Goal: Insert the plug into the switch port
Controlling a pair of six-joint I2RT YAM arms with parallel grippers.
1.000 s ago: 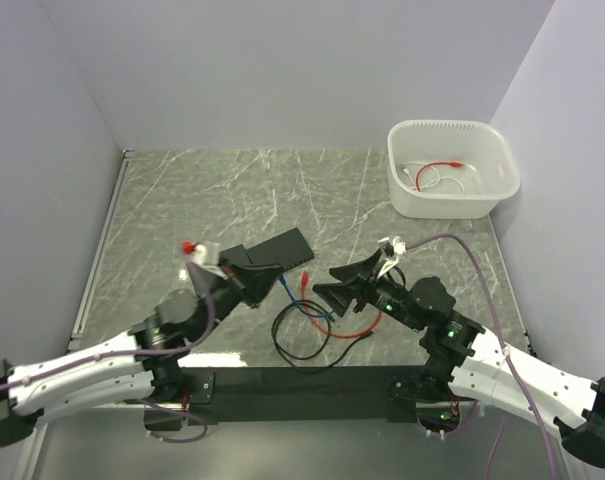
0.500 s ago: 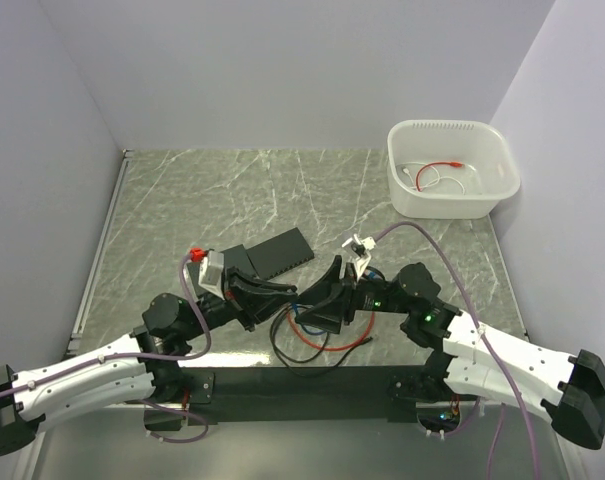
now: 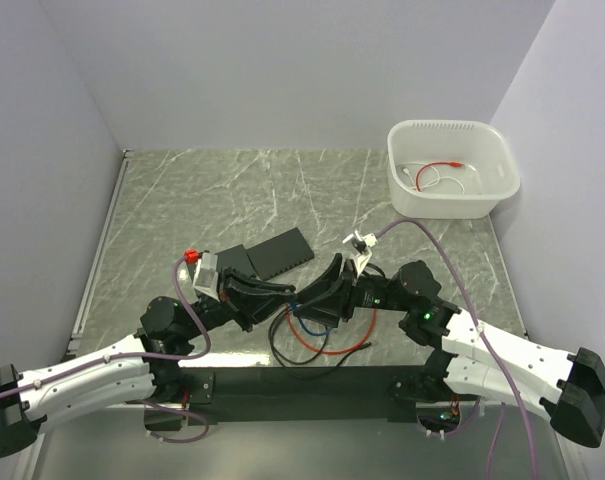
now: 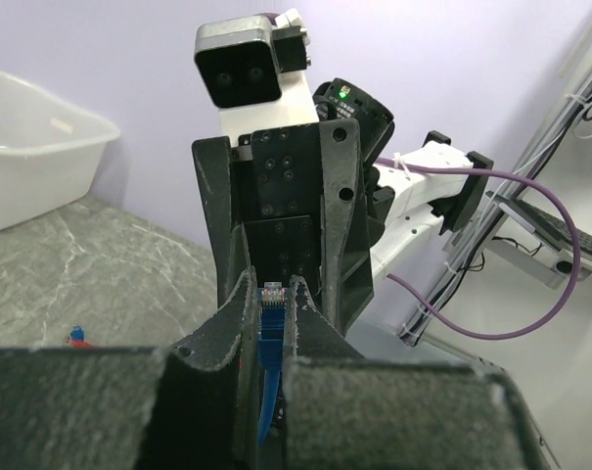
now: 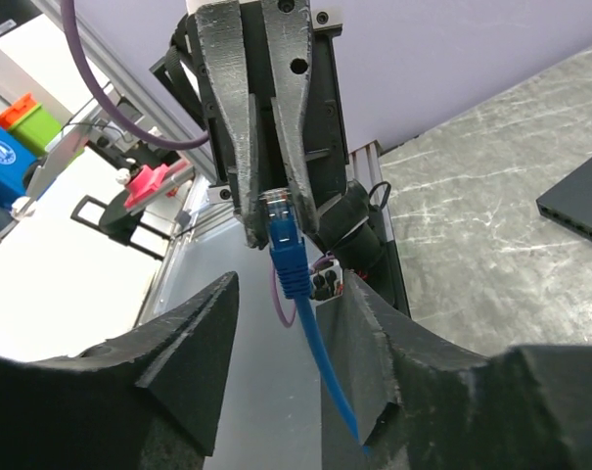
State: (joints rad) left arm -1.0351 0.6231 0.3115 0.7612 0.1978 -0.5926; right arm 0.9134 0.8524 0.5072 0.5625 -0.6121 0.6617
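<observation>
The blue plug (image 4: 271,299) stands upright, pinched between my left gripper's (image 4: 272,284) fingertips, its blue cable trailing down. In the right wrist view the same plug (image 5: 288,250) hangs from the left fingers (image 5: 261,108). My right gripper (image 5: 291,289) is open around its boot and cable, touching neither side. From above, the two grippers meet tip to tip, left gripper (image 3: 285,292) and right gripper (image 3: 312,297), just in front of the black switch (image 3: 277,252). The switch's ports show along its front edge.
Red, black and blue cables (image 3: 317,340) lie looped on the marble table (image 3: 212,190) beneath the grippers. A white tub (image 3: 452,168) holding a red and white cable stands at the back right. White walls close in the left, back and right.
The right arm has swung left to meet the left gripper over the cables, and its jaws have narrowed around the plug's cable. The left gripper edged right, still holding the plug.
</observation>
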